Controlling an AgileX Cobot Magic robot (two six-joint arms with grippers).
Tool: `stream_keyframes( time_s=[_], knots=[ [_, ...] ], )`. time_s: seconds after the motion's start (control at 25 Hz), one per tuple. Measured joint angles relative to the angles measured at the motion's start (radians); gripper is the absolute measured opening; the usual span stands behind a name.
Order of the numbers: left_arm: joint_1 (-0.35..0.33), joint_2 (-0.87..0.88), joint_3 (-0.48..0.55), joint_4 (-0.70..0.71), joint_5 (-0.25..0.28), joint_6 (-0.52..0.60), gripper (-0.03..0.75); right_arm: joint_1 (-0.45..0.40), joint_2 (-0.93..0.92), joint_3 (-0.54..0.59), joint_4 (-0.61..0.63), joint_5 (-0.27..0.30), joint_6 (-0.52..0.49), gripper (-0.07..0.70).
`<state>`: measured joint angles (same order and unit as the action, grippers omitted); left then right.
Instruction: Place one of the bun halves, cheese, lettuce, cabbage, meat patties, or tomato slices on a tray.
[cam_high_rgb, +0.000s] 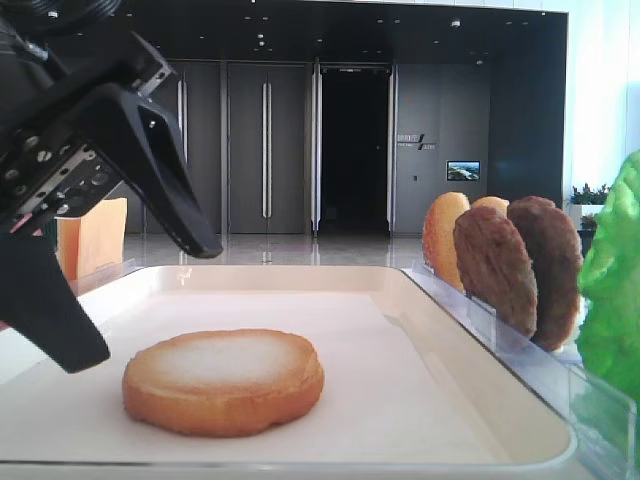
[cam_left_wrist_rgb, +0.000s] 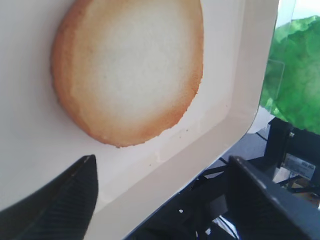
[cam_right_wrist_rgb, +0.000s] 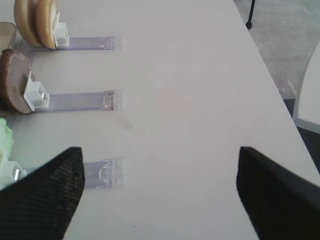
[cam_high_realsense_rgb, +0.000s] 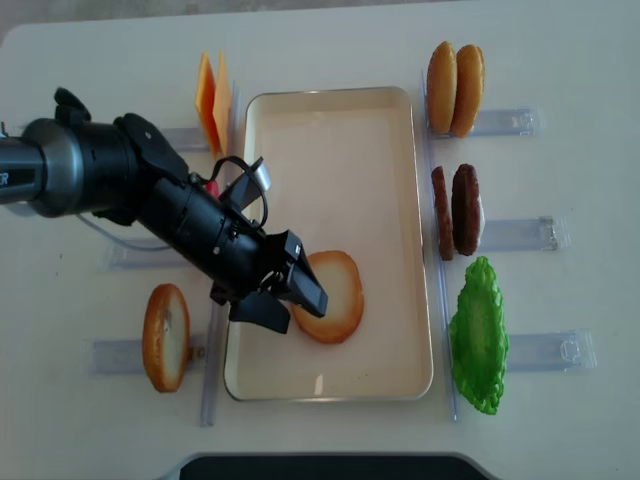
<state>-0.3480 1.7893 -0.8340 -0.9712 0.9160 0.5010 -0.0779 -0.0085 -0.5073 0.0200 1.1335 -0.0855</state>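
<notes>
A bun half (cam_high_realsense_rgb: 332, 296) lies flat, pale face up, on the cream tray (cam_high_realsense_rgb: 380, 150), a little in front of its middle; it also fills the left wrist view (cam_left_wrist_rgb: 130, 70). My left gripper (cam_high_realsense_rgb: 298, 312) hovers just over the bun half's left edge, open, with nothing between its fingers (cam_high_rgb: 185, 200). Over bare tabletop my right gripper (cam_right_wrist_rgb: 160, 151) also stands open and empty. Cheese (cam_high_realsense_rgb: 210, 100) stands left of the tray. More bun halves (cam_high_realsense_rgb: 455, 75), meat patties (cam_high_realsense_rgb: 457, 210) and lettuce (cam_high_realsense_rgb: 480, 335) stand to its right. I cannot make out cabbage, and only a red edge of the tomato slices shows past my left arm.
Another bun half (cam_high_realsense_rgb: 165, 337) stands on edge at the front left. Clear plastic holder strips (cam_right_wrist_rgb: 85, 102) lie on the white table beside the food. The tray rim (cam_left_wrist_rgb: 200, 150) sits close under my left fingers, with dark equipment (cam_left_wrist_rgb: 280, 150) beyond the table edge.
</notes>
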Motion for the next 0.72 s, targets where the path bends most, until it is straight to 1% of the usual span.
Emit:
stream_keyframes(
  time_s=[0.08, 0.24, 0.4, 0.56, 0.72],
  knots=[
    [0.0, -0.001, -0.021, 0.022, 0.015, -0.001, 0.601, 0.0, 0.0, 0.0, 0.0, 0.0, 0.0, 0.587],
    [0.0, -0.036, -0.079, 0.032, 0.018, -0.006, 0.601, 0.0, 0.0, 0.0, 0.0, 0.0, 0.0, 0.587],
    [0.0, -0.063, -0.181, 0.056, 0.038, -0.029, 0.601, 0.0, 0.0, 0.0, 0.0, 0.0, 0.0, 0.587],
    [0.0, -0.063, -0.312, 0.151, 0.064, -0.108, 0.601, 0.0, 0.0, 0.0, 0.0, 0.0, 0.0, 0.587],
    [0.0, -0.063, -0.447, 0.292, 0.092, -0.222, 0.601, 0.0, 0.0, 0.0, 0.0, 0.0, 0.0, 0.587]
  ],
)
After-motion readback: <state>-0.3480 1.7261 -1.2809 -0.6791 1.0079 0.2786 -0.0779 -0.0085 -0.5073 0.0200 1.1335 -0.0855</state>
